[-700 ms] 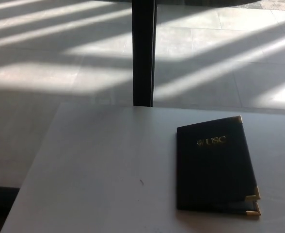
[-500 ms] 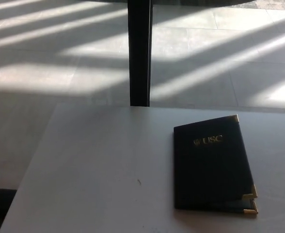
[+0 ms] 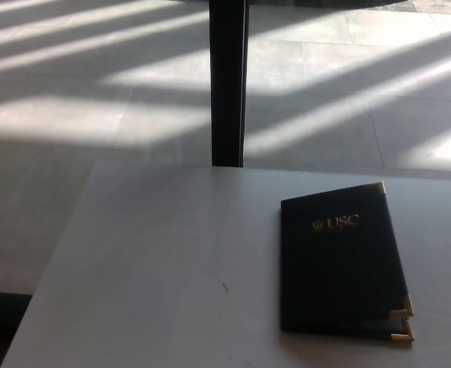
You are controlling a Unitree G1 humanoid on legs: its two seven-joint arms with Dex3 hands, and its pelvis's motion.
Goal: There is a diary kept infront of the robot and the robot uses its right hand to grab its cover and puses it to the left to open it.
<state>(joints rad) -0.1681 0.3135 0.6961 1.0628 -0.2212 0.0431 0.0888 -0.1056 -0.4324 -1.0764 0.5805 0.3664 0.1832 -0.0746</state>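
- Since the dark, rectangular leather-look diary [image 3: 340,261] with gold "USC" lettering and brass corner caps lay shut, nothing of the opening was done yet.
- It sat on the pale grey surface [image 3: 156,268] toward four o'clock, its free edge at the right, probably so a right robot hand could catch the cover and swing it left.
- Neither robot hand showed, so I cannot tell whether either was spread or pressed together.
- A black post [image 3: 227,80] stood at twelve o'clock on the sunlit tiled floor [image 3: 72,92].
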